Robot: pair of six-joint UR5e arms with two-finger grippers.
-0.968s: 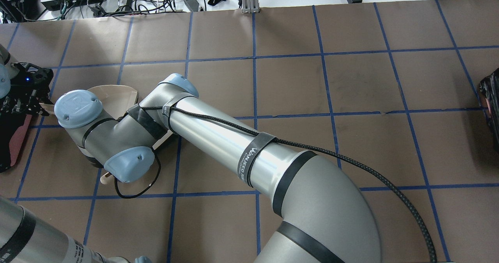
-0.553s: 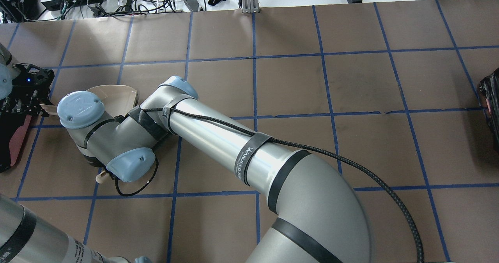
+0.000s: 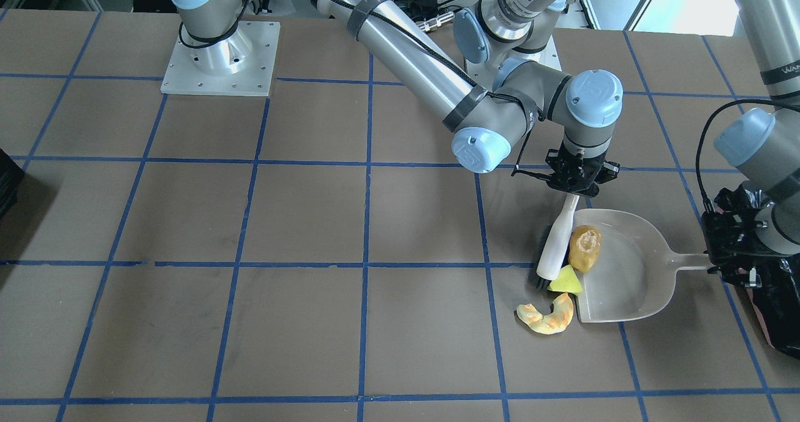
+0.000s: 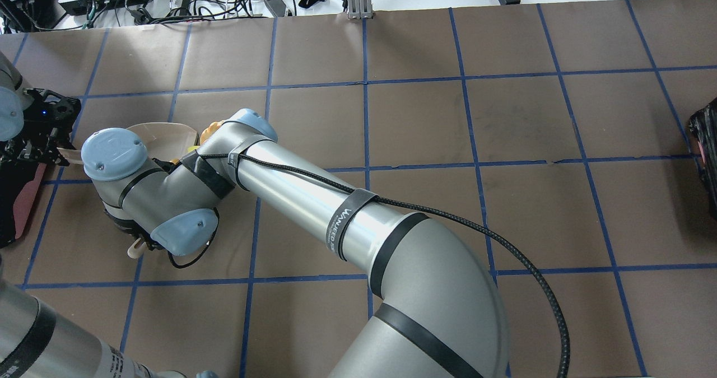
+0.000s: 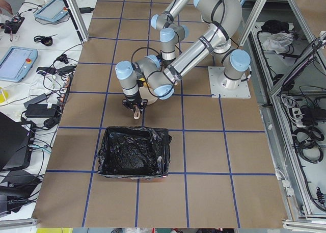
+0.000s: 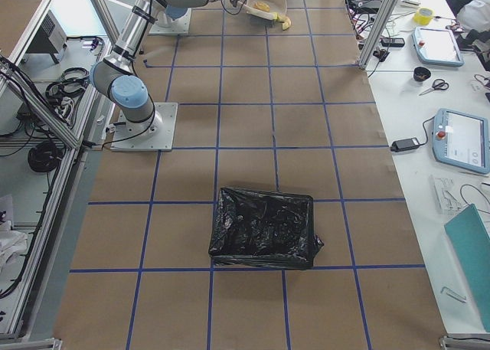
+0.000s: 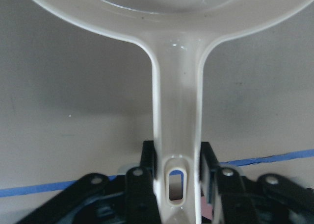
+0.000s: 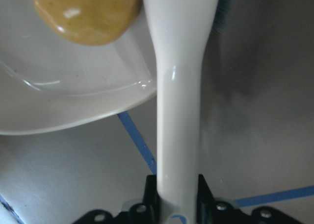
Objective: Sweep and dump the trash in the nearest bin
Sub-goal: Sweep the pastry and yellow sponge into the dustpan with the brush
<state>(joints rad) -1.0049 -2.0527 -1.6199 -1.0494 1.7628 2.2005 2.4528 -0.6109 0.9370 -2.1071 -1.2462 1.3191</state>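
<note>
In the front view a cream dustpan [image 3: 631, 272] lies on the table. My left gripper [image 3: 719, 261] is shut on its handle, which also shows in the left wrist view [image 7: 176, 136]. My right gripper [image 3: 576, 183] is shut on a white brush [image 3: 556, 241], whose handle shows in the right wrist view [image 8: 179, 111]. The golden-brown potato piece [image 3: 585, 247] lies at the pan's mouth, against the brush. The yellow-green wedge [image 3: 565, 280] sits at the pan's lip by the bristles. The orange-and-cream croissant piece [image 3: 547, 316] lies on the table just outside the pan. The pink-sided, black-lined bin [image 3: 775, 309] stands right behind my left gripper.
The bin is large and open in the left side view [image 5: 133, 151]. Another black-lined container [image 6: 264, 227] stands far off toward the table's right end. My right arm [image 4: 313, 199] reaches across the table's middle. Cables and boxes lie beyond the far edge.
My right wrist has shifted left and away from me with the brush. The croissant piece now peeks out beside the arm. The dustpan and left gripper have barely moved.
</note>
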